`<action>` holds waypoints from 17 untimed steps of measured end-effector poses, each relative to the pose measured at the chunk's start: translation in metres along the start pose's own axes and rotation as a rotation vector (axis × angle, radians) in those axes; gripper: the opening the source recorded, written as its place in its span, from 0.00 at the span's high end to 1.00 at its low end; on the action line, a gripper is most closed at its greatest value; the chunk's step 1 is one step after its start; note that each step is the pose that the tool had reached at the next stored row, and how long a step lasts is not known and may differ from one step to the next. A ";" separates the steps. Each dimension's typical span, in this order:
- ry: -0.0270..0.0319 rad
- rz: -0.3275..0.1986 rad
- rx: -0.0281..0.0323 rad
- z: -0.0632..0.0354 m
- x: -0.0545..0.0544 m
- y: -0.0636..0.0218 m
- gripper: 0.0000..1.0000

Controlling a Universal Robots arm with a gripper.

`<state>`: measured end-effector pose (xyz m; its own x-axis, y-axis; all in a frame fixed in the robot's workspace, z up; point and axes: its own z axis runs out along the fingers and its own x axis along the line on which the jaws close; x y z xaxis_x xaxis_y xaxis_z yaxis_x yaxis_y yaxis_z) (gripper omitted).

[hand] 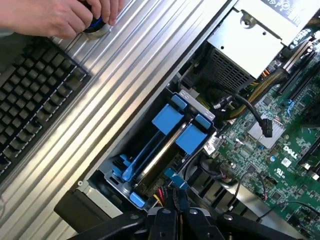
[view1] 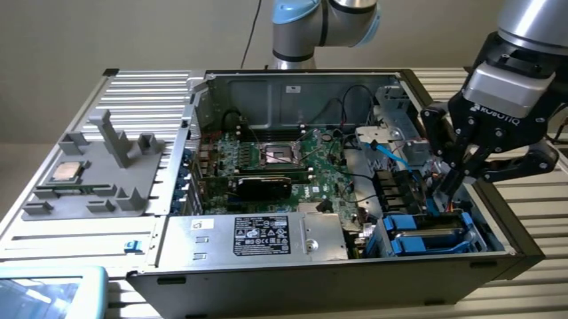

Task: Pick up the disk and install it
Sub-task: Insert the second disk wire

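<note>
Exterior view: end effector hangs over the open PC case, at about 3 o'clock in frame, fingers pinched shut w/ nothing between them, tips pointing down into the case. The disk sits in the drive cage at the case's front corner, roughly 5 o'clock from frame centre, blue rails showing. So the disk lies just below and a touch toward 7 o'clock from the fingertips, close, not touching as far as I can tell.

Wrist cam: the disk is dead ahead of the end effector, its long axis running from about 7 to 1 o'clock in that picture, blue tabs at both ends, seated between the cage walls. Looks already slotted in, imo, though whether it's fully latched I can't tell.

Arm pose: wrist angled down, tilted in over the case wall. A person's hand is busy on the ribbed counter beside a keyboard, well apart from the cage.
</note>
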<state>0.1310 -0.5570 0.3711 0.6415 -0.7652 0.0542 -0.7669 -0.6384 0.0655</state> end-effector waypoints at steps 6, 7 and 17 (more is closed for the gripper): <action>0.0072 -0.109 0.0059 0.0011 0.000 -0.0001 0.89; 0.0084 -0.128 0.0070 0.0014 0.000 -0.0001 0.89; 0.0203 -0.308 0.0167 0.0033 0.000 -0.0002 0.89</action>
<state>0.1310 -0.5570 0.3678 0.8438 -0.5338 0.0542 -0.5365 -0.8414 0.0656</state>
